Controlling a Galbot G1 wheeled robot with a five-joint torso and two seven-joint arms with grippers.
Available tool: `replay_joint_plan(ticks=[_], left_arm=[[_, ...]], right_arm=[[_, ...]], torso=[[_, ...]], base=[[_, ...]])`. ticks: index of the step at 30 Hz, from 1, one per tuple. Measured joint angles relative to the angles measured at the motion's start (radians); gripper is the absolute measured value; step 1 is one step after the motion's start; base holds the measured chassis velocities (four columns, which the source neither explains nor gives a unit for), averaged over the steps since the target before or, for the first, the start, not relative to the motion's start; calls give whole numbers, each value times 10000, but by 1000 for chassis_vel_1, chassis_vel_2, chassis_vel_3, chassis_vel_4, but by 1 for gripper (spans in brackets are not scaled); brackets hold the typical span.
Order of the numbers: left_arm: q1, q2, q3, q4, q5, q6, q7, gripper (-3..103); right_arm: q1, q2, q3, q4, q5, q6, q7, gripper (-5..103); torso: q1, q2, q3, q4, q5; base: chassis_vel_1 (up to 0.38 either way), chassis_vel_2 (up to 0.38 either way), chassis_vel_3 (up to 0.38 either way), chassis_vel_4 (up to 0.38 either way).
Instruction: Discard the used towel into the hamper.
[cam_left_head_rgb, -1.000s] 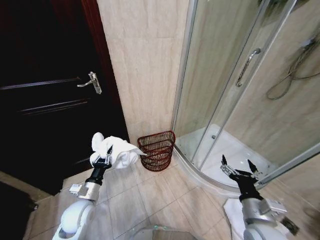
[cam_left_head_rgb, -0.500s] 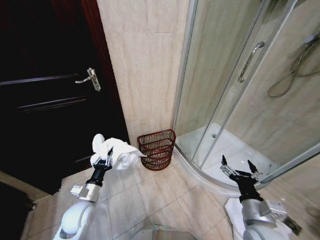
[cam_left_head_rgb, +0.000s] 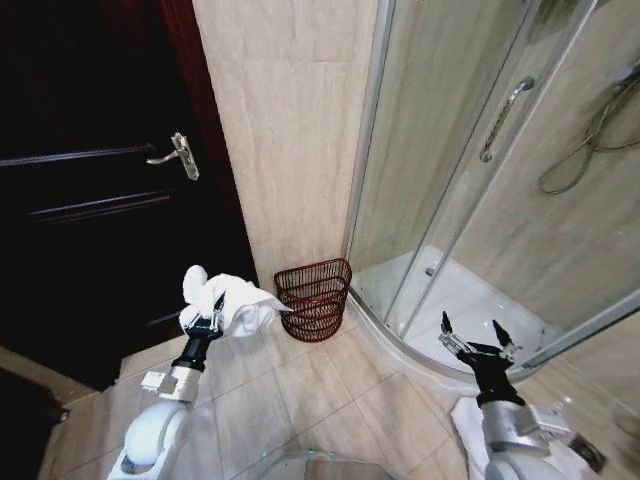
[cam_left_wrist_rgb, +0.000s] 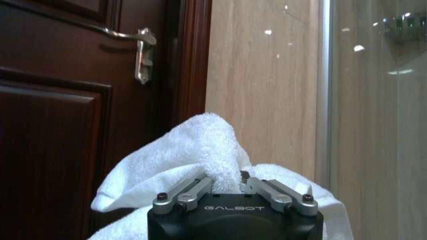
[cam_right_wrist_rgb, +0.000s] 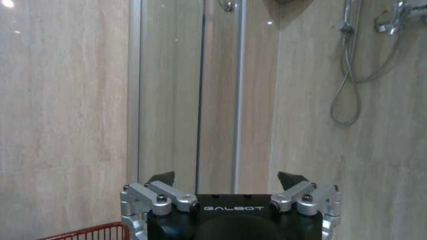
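Holding the towel (cam_left_head_rgb: 228, 303) bunched in pinched fingers, the left gripper (cam_left_head_rgb: 205, 325) hangs beside the hamper (cam_left_head_rgb: 314, 297), not over it. The hamper sits on the floor against the wall, next to the shower. Letting go now probably drops the towel on the tiles, and a trailing corner could catch on the rim. The right gripper (cam_left_head_rgb: 475, 342) idles with fingers spread by the shower.

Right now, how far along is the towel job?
Done: the left pincer is shut on the white towel, held up off the floor. In hand: carrying it beside the hamper. Left: towel is not yet in the hamper. Right pincer hangs open.
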Motion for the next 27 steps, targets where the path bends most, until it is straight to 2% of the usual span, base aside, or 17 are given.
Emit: replay_joint_plan(ticks=[4, 6, 9, 12, 14, 17, 19, 24, 27], left_arm=[[-3, -10, 7, 7, 36, -5, 16, 9], [20, -35, 30, -20, 96, -8, 32, 9], [44, -49, 84, -84, 173, -12, 67, 9], [64, -68, 144, -154, 255, -13, 123, 9], [114, -82, 226, -247, 345, -18, 293, 9], [100, -58, 364, -321, 376, -20, 617, 9], [-120, 9, 536, -300, 411, 29, 824, 9], [-916, 215, 1040, -27, 455, 305, 906, 9], [-1855, 609, 1963, 355, 455, 700, 742, 9]], right_arm=[[-29, -11, -1, 14, -38, -18, -7, 100], [-26, -12, -24, 29, 2, 6, 0, 100], [-24, -18, -27, 35, 9, 6, 1, 100], [-11, -26, -39, 35, 10, -3, 1, 100], [6, -26, -59, 34, -2, -29, 6, 100], [12, -18, -76, 6, -47, -39, 22, 100], [-9, 0, -84, -4, -93, -39, 29, 100], [-15, 21, -111, -19, -280, -104, 61, 100], [56, 58, -166, -31, -497, -267, 116, 100]], torso=[[10, 20, 11, -2, -3], [17, 30, 18, 4, 7], [32, 33, 28, -5, -5], [32, 42, 30, 1, 6], [27, 55, 30, 0, -4], [22, 68, 31, 3, 2], [21, 72, 34, 1, -1], [26, 77, 41, -1, -1], [36, 78, 47, -2, 0]], base=[[-185, 212, 202, -197], [-212, 201, 214, -225], [-186, 157, 162, -150], [-108, 124, 57, -52], [0, 0, 0, 0], [67, -45, -44, 63], [68, -59, -66, 54], [26, -20, -22, 14], [0, 0, 0, 0]])
